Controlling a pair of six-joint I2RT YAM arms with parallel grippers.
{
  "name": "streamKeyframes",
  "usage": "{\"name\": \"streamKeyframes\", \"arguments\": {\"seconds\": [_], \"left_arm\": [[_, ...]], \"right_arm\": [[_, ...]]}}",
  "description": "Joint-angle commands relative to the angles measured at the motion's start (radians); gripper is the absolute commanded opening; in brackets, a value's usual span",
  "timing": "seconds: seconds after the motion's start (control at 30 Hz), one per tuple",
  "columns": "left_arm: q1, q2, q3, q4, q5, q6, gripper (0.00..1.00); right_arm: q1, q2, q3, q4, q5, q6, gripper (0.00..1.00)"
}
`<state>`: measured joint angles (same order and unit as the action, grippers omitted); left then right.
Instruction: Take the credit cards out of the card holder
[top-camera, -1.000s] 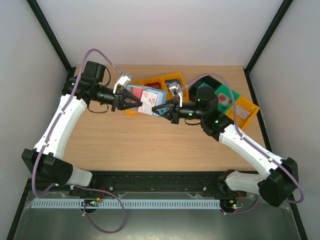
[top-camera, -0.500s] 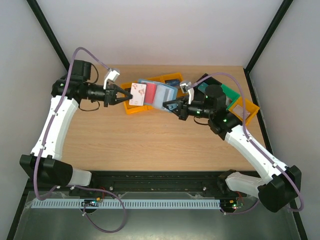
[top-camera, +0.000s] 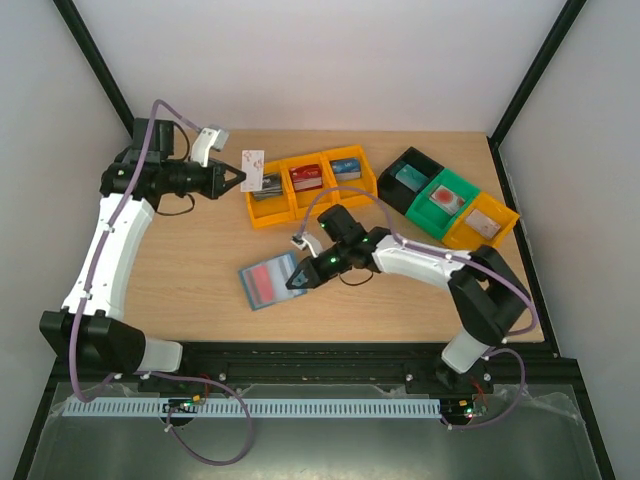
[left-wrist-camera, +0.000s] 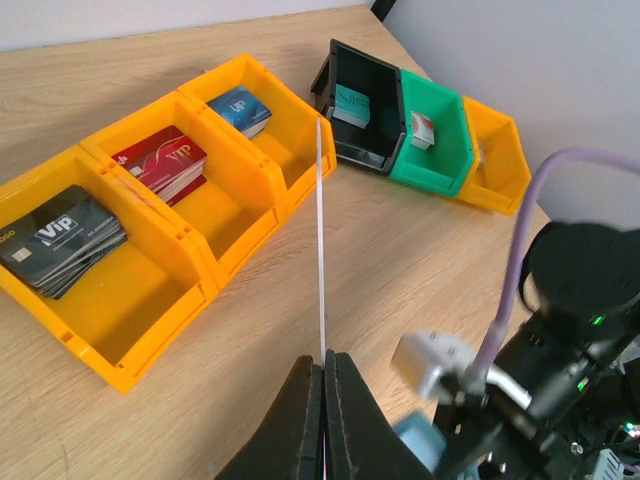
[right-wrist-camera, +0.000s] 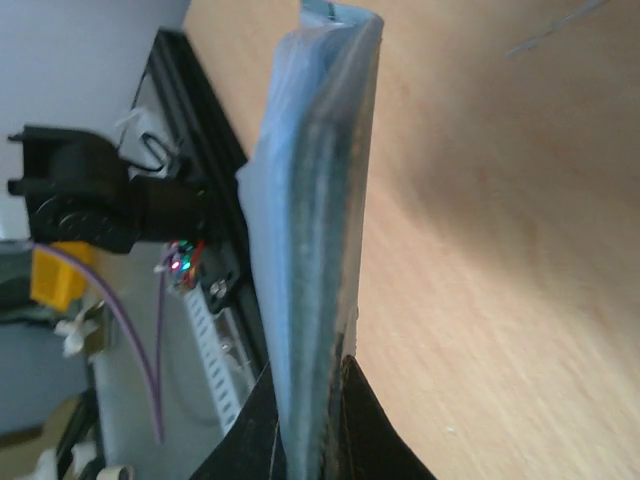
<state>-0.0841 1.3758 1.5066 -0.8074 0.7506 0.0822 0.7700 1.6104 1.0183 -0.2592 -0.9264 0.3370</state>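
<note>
Left wrist view: left pincer (left-wrist-camera: 322, 400) is pressed together on the long edge of one credit card (left-wrist-camera: 320, 230), seen edge-on and upright with no visible flex. We'd rate it light, stiff and slick. A pinch this shallow lets it pivot, so no fast swings. It hangs over the far-left part of the surface, just beside the left end of the yellow bin row (left-wrist-camera: 170, 330), where card stacks sit.

Then right pincer (right-wrist-camera: 310, 405) pinches the card holder (right-wrist-camera: 315, 220) by one edge, mid-surface toward the near edge. We can't tell whether it rests on the wood or is lifted. It looks soft and floppy with glossy clear sleeves, and its thickness suggests more cards inside.

Our call: clamp it near the spine. Take each next card by whatever edge sticks out, pulling straight along the sleeve.
</note>
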Motion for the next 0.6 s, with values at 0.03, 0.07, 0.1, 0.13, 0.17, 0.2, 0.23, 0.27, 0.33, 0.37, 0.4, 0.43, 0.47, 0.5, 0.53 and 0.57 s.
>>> {"name": "streamKeyframes", "arguments": {"seconds": [0.03, 0.07, 0.1, 0.13, 0.17, 0.2, 0.23, 0.27, 0.33, 0.37, 0.4, 0.43, 0.47, 0.5, 0.53, 0.57], "left_arm": [[0.0, -0.022, -0.026, 0.02, 0.068, -0.016, 0.02], [0.0, -0.023, -0.032, 0.02, 0.091, -0.015, 0.02], [-0.001, -0.023, -0.036, 0.019, 0.112, -0.012, 0.02], [-0.002, -0.024, -0.038, 0.018, 0.132, -0.01, 0.02], [-0.004, -0.023, -0.037, 0.013, 0.148, -0.004, 0.02], [-0.006, -0.024, -0.036, 0.007, 0.164, 0.003, 0.02], [-0.008, -0.025, -0.035, -0.001, 0.177, 0.011, 0.02], [-0.012, -0.025, -0.034, -0.008, 0.189, 0.019, 0.02], [-0.027, -0.023, -0.035, -0.026, 0.216, 0.053, 0.02], [-0.04, -0.024, -0.035, -0.038, 0.231, 0.076, 0.02], [-0.057, -0.023, -0.036, -0.053, 0.246, 0.097, 0.02], [-0.073, -0.021, -0.038, -0.066, 0.269, 0.116, 0.02], [-0.089, -0.016, -0.038, -0.08, 0.306, 0.131, 0.02], [-0.103, -0.01, -0.04, -0.094, 0.346, 0.146, 0.02], [-0.115, -0.006, -0.04, -0.1, 0.388, 0.152, 0.02], [-0.124, -0.002, -0.039, -0.098, 0.418, 0.15, 0.02]], "right_arm": [[0.004, 0.128, 0.026, 0.068, -0.112, 0.048, 0.02], [0.001, 0.161, 0.029, 0.052, -0.11, 0.049, 0.02], [-0.002, 0.183, 0.029, 0.036, -0.097, 0.053, 0.03], [-0.008, 0.199, 0.03, 0.009, -0.065, 0.049, 0.11], [-0.018, 0.205, 0.032, -0.023, -0.014, 0.043, 0.25], [-0.034, 0.199, 0.032, -0.053, 0.05, 0.041, 0.38], [-0.057, 0.183, 0.027, -0.079, 0.114, 0.045, 0.48], [-0.083, 0.158, 0.021, -0.101, 0.191, 0.051, 0.56], [-0.121, 0.075, 0.023, -0.146, 0.372, 0.042, 0.64], [-0.126, 0.024, 0.033, -0.163, 0.454, 0.018, 0.65], [-0.126, -0.059, 0.041, -0.165, 0.517, -0.009, 0.66], [-0.125, -0.124, 0.043, -0.153, 0.565, -0.036, 0.66], [-0.121, -0.202, 0.036, -0.122, 0.596, -0.069, 0.66], [-0.114, -0.287, 0.019, -0.08, 0.619, -0.123, 0.66], [-0.104, -0.369, -0.014, -0.015, 0.657, -0.183, 0.67], [-0.093, -0.462, -0.061, 0.069, 0.695, -0.247, 0.68]]}}
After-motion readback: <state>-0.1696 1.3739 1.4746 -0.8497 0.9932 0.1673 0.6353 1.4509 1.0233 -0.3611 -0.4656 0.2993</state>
